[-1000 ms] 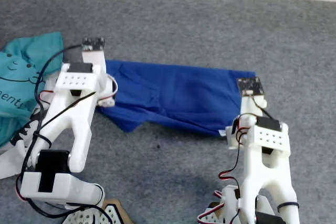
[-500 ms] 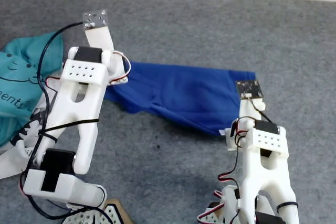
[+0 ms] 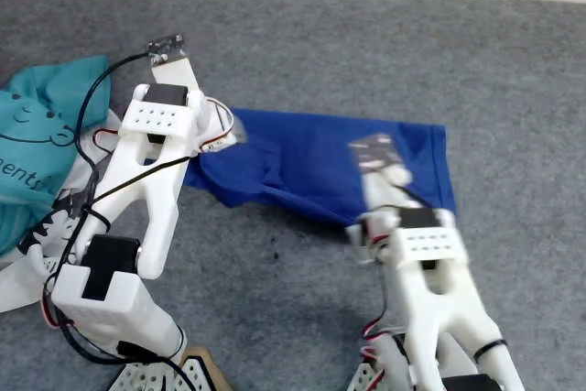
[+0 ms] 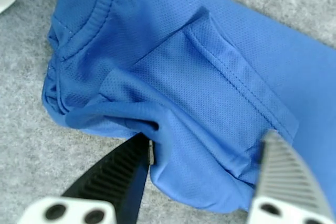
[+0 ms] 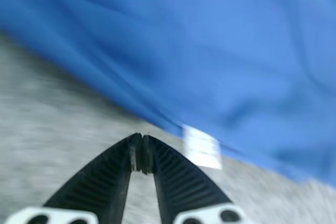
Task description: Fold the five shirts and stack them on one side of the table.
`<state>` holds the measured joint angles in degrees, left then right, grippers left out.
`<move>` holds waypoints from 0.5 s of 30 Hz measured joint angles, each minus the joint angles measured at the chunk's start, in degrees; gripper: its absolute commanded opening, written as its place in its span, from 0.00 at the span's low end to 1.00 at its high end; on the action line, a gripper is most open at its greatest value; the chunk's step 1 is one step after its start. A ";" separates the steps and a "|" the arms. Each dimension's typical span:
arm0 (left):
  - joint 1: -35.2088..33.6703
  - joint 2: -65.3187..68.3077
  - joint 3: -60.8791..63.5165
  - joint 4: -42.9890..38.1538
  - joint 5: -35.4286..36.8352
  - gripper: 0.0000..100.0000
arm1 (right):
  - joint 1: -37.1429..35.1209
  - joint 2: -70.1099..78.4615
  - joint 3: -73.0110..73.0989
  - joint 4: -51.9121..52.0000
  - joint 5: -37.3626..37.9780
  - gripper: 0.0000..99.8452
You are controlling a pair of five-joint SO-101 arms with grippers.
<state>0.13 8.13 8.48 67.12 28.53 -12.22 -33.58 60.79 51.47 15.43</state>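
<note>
On the grey desk [image 3: 302,34] the blue shirt [image 3: 311,167] lies at centre, a teal shirt [image 3: 46,135] at nine o'clock. The left tool [image 4: 207,140] gapes astride a bunched fold; the right tool [image 5: 140,145] is clenched empty beside the hem. Limp, light mesh, probably best pinched at seams.

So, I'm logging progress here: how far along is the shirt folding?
Early. Nothing is folded and stacked yet. In hand: the blue shirt, partly doubled over, with the left gripper open around a fold near its collar and the right gripper shut by its hem. Left: finishing it, then the crumpled teal shirt beside it.
</note>
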 measured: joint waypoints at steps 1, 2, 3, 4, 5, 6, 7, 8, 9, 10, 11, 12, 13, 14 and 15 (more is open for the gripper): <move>-0.09 0.00 0.00 0.00 0.26 0.31 | -2.46 0.00 -1.41 0.00 -0.79 0.01; -0.09 0.00 0.00 0.00 0.44 0.28 | -4.75 0.00 -3.16 -0.09 -1.49 0.01; -0.26 0.00 0.00 0.00 0.44 0.24 | -6.77 0.00 -4.75 -0.18 -2.29 0.01; -0.70 0.00 0.00 0.00 0.44 0.19 | -8.35 0.00 -6.24 -0.18 -3.34 0.01; -1.14 0.00 0.00 0.00 0.44 0.15 | -9.76 0.00 -7.65 -0.18 -4.57 0.01; -1.76 0.00 0.00 0.00 0.44 0.10 | -11.25 0.00 -8.62 -0.18 -5.80 0.01; -2.37 0.00 0.00 -0.18 0.44 0.06 | -12.84 0.00 -9.32 -0.18 -6.68 0.01; -2.81 0.00 0.00 -0.18 0.44 0.03 | -14.68 0.00 -9.67 -0.18 -7.56 0.01; -3.25 0.00 -0.18 -0.18 0.44 0.00 | -16.53 0.00 -9.67 -0.53 -8.26 0.01; -3.60 0.00 -0.26 -0.35 0.44 0.01 | -18.37 0.09 -9.67 -1.05 -8.79 0.01; -3.96 0.00 -0.26 -0.62 0.44 0.02 | -20.13 0.09 -9.67 -1.76 -9.32 0.01; -4.22 0.00 -0.26 -1.05 0.44 0.02 | -21.80 0.09 -9.67 -2.55 -9.67 0.01; -4.31 0.00 -0.26 -1.41 0.44 0.02 | -23.03 0.09 -9.67 -3.78 -9.76 0.01; -4.31 0.00 -0.26 -1.41 0.44 0.02 | -24.18 0.09 -9.67 -5.01 -10.11 0.01; -4.31 0.00 -0.26 -1.58 0.44 0.02 | -25.05 0.09 -9.67 -6.51 -10.20 0.01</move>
<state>-4.18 8.13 8.22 65.54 28.97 -37.27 -33.49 51.12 44.97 5.23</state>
